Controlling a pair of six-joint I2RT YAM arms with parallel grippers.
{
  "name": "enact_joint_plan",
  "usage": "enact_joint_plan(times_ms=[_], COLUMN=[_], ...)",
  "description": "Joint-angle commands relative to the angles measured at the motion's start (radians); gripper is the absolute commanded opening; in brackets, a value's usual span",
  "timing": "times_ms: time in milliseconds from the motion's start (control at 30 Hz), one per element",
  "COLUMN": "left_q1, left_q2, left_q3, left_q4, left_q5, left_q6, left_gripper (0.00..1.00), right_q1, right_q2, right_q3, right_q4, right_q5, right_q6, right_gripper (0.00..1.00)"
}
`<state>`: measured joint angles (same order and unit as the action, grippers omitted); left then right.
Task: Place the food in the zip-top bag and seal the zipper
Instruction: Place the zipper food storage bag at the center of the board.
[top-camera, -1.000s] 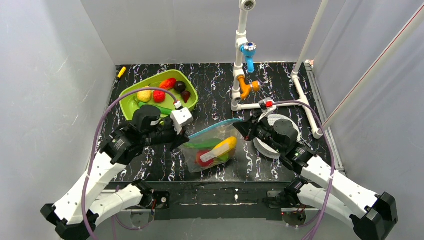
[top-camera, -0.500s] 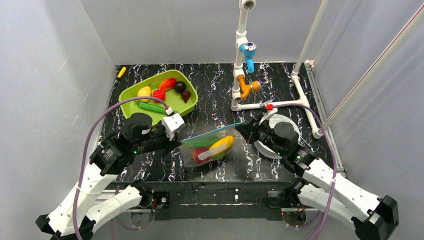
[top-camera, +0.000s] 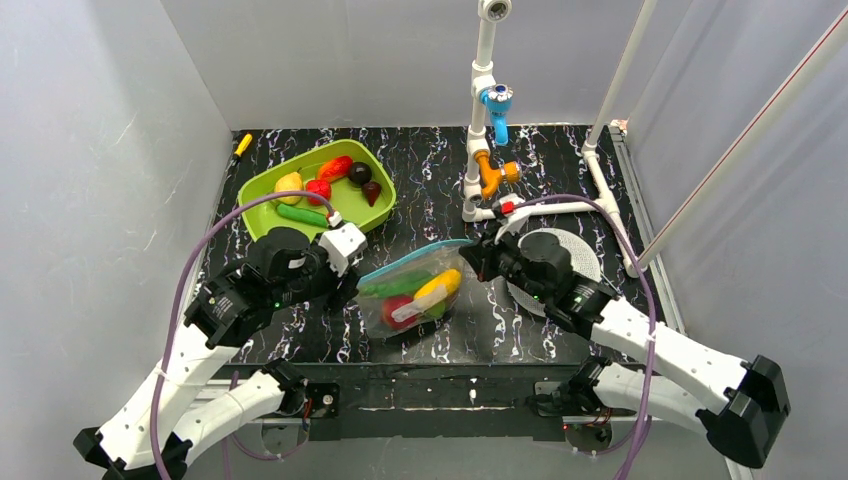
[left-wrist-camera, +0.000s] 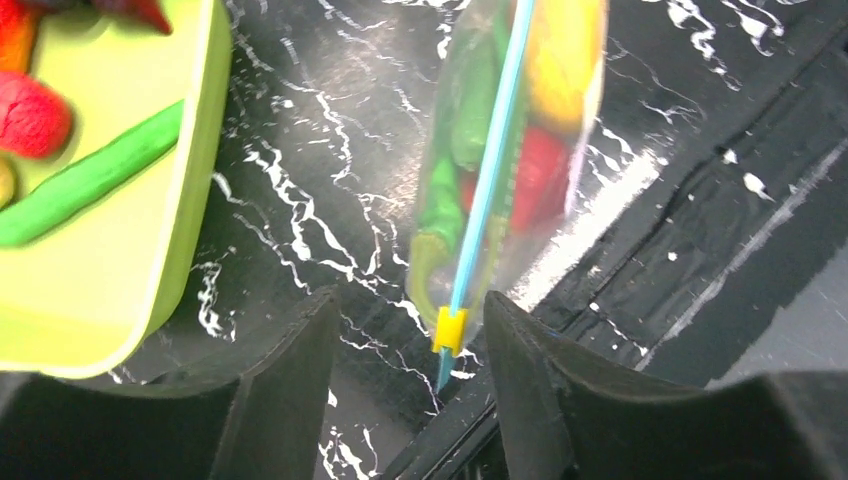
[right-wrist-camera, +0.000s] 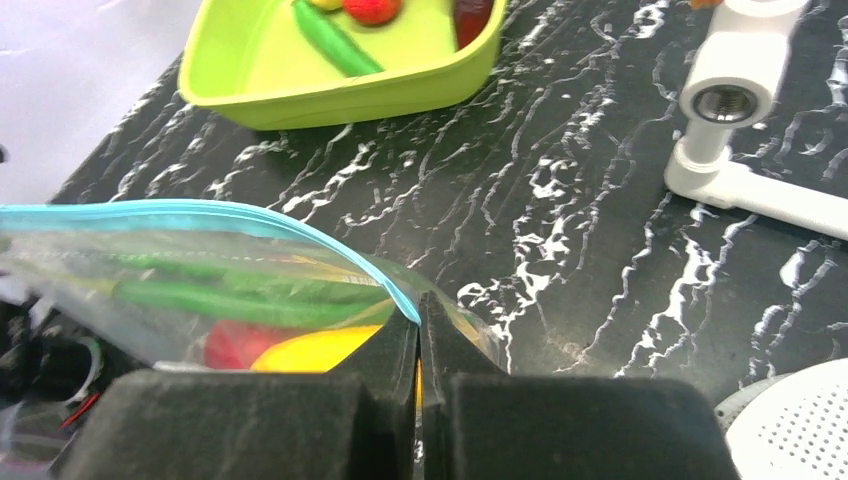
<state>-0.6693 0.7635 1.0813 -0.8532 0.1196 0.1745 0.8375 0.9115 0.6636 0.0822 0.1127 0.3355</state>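
Observation:
The clear zip-top bag (top-camera: 410, 292) hangs tilted over the middle of the table, with yellow, red and green food (top-camera: 437, 285) inside. Its light blue zipper (top-camera: 415, 258) runs along the top edge. My right gripper (top-camera: 478, 258) is shut on the bag's right corner, pinching the zipper (right-wrist-camera: 300, 222) at the fingertips (right-wrist-camera: 419, 310). My left gripper (left-wrist-camera: 410, 300) is open at the bag's left end. The yellow slider (left-wrist-camera: 449, 330) sits between its fingers, nearer the right one, touching neither. More food (top-camera: 318, 190) lies in the lime-green tray (top-camera: 262, 205).
A white pipe stand (top-camera: 480, 150) with blue and orange fittings rises behind the bag. A white perforated disc (top-camera: 575, 250) lies under my right arm. A small yellow item (top-camera: 243, 144) sits at the back left corner. The table's front edge (left-wrist-camera: 700, 230) is close to the bag.
My left gripper has opened and let go of the zipper's slider end. The right gripper has carried the bag a little to the left, still shut on its corner.

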Motion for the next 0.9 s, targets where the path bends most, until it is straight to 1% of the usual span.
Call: enact_joint_plan(times_ms=[0, 67, 167, 267, 333, 433, 600, 700, 867], left_q1=[0.007, 0.007, 0.007, 0.008, 0.008, 0.008, 0.007, 0.008, 0.008], left_q2=[-0.047, -0.077, -0.117, -0.158, -0.188, -0.244, -0.290, -0.295, -0.297], left_q3=[-0.009, -0.011, -0.002, 0.026, 0.040, 0.039, 0.021, 0.023, 0.024], left_q4=[0.019, 0.044, 0.078, 0.097, 0.111, 0.132, 0.134, 0.121, 0.121], left_q5=[-0.168, -0.227, -0.382, -0.579, -0.671, -0.695, -0.704, -0.706, -0.690], left_q6=[-0.025, -0.028, -0.041, -0.065, -0.077, -0.076, -0.087, -0.097, -0.105], left_gripper=[0.59, 0.64, 0.68, 0.69, 0.71, 0.71, 0.71, 0.71, 0.71], right_q1=[0.126, 0.177, 0.231, 0.245, 0.248, 0.254, 0.263, 0.269, 0.269], right_q2=[0.076, 0.138, 0.244, 0.352, 0.417, 0.513, 0.702, 0.758, 0.799], right_q3=[0.114, 0.166, 0.250, 0.334, 0.387, 0.472, 0.629, 0.658, 0.667], right_q4=[-0.036, -0.065, -0.124, -0.178, -0.213, -0.238, -0.390, -0.439, -0.496], right_q5=[0.370, 0.491, 0.623, 0.684, 0.708, 0.727, 0.781, 0.788, 0.804], right_q6=[-0.017, -0.015, -0.009, -0.006, -0.017, -0.080, -0.109, -0.105, -0.075], right_gripper=[0.01, 0.01, 0.01, 0.01, 0.01, 0.01, 0.01, 0.01, 0.01])
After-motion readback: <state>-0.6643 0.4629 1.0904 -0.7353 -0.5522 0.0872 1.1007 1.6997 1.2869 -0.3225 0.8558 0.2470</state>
